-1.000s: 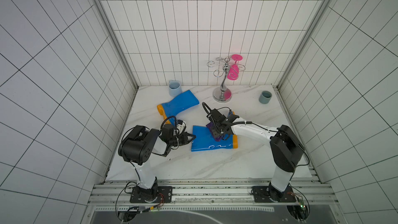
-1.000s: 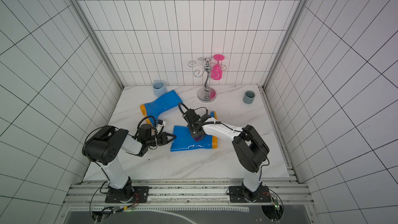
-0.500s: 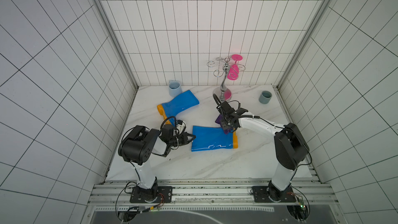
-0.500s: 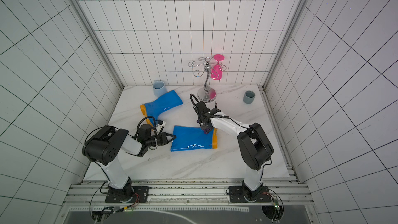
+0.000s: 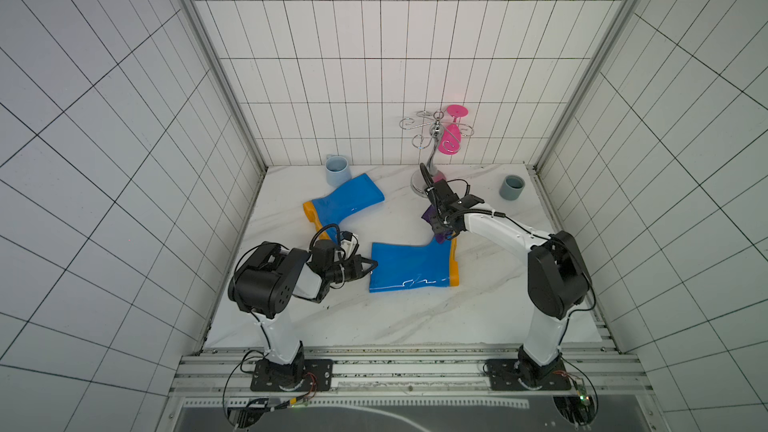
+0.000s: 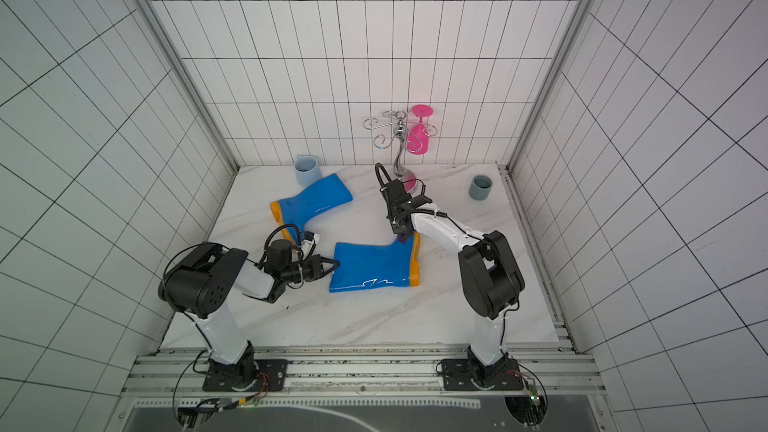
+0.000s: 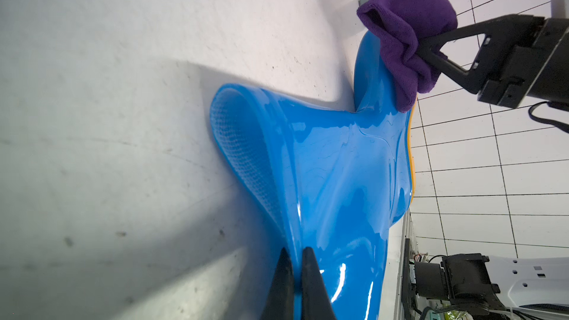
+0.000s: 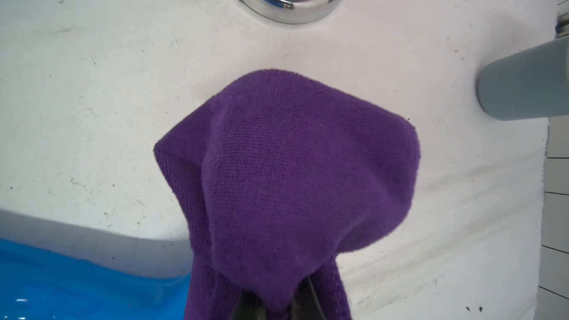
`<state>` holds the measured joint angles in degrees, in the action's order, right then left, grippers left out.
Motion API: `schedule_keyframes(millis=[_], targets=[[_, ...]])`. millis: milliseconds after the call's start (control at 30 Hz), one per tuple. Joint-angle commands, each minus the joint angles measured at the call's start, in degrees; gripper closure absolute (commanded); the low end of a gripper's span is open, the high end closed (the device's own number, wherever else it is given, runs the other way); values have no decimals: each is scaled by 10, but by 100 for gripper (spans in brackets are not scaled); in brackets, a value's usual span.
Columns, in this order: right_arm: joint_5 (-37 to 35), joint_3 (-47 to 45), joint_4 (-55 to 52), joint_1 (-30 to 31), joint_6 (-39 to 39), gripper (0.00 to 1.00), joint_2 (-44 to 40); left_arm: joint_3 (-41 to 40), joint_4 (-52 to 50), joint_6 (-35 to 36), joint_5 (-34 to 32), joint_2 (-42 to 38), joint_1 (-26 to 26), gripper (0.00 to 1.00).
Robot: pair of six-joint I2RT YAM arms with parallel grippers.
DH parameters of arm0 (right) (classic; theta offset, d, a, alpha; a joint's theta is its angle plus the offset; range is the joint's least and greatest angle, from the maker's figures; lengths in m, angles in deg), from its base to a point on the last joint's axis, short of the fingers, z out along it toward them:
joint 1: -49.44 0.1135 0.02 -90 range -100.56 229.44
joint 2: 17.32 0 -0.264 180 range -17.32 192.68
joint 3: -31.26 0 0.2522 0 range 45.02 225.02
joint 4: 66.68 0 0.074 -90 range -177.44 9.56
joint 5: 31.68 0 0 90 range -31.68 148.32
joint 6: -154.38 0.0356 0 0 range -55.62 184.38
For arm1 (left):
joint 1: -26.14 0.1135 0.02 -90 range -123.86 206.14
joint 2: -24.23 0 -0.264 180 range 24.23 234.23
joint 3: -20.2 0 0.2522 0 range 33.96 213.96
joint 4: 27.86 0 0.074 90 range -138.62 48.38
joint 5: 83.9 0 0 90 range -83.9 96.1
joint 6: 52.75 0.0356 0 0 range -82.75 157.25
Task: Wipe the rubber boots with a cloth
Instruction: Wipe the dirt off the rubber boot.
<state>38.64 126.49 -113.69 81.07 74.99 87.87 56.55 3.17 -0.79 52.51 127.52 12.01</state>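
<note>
Against boot point(image 7: 338, 164) toe, cloth point(image 7: 406, 10) in right gripper point(image 7: 426, 52)

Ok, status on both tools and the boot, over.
Left tool shut on near boot, at shaft rim. Right tool shut on purple cloth, at that boot's toe. Beyond it, chrome rack base, apart.

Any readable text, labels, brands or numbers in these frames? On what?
None readable.
On the near boot: only a white squiggle, apparently glare, not lettering.
On the far boot, cloth, light blue cup, grey cup and glass rack: no print visible.
On the circuit board by the right arm's base: too small to read.
</note>
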Motion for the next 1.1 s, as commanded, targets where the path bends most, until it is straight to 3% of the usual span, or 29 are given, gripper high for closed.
schedule_keyframes(millis=[0, 433, 767, 1067], targets=[[11, -60, -10, 11, 27, 100, -52, -14, -29, -3, -6, 19, 3, 100], [28, -212, -28, 124, 139, 100, -152, -16, -27, -2, -7, 13, 3, 100], [43, -309, -44, 178, 223, 100, -231, -18, -25, -2, -9, 11, 3, 100], [53, -326, -25, 238, 274, 100, -218, -19, -24, -2, -9, 9, 3, 100]])
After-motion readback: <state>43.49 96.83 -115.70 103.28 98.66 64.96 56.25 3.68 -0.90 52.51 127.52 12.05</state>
